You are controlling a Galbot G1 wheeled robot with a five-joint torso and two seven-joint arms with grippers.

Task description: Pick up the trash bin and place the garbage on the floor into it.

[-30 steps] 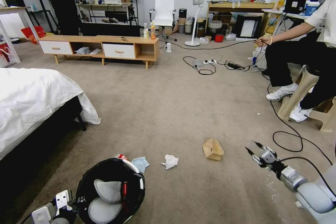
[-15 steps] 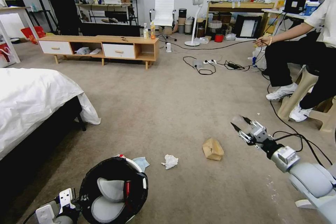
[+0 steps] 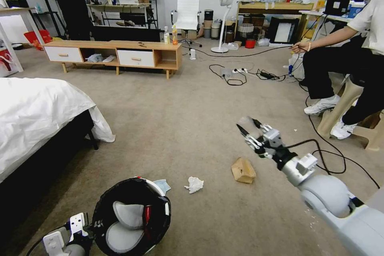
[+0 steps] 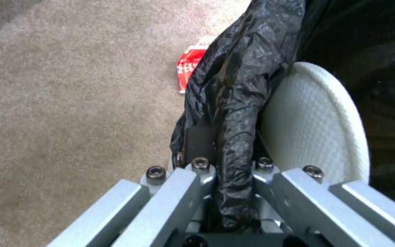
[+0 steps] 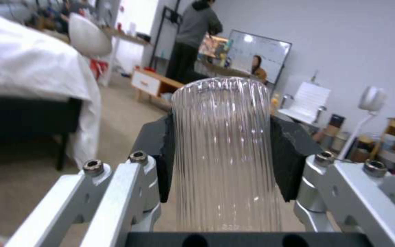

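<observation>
The trash bin [image 3: 132,216], white with a black bag liner, hangs at the lower left of the head view with my left gripper [image 3: 89,229] shut on its rim. The left wrist view shows the fingers pinching the bagged rim [image 4: 227,151] beside a white flap [image 4: 312,130]. A red can [image 3: 148,214] lies inside. My right gripper [image 3: 250,129] is raised over the floor, shut on the clear ribbed bottle [image 5: 225,147]. On the carpet lie a brown paper bag [image 3: 243,170], a tissue wad [image 3: 195,184], a blue face mask [image 3: 162,186] and a red-white snack wrapper [image 4: 190,65].
A white-covered bed [image 3: 36,116] fills the left side. A person sits on a stool [image 3: 344,108] at the right, with black cables [image 3: 332,156] looping over the carpet nearby. A low wooden bench [image 3: 116,54] stands across the back.
My right arm has swung forward and to the left with the bottle, from the lower right to above the paper bag. The bin has barely shifted.
</observation>
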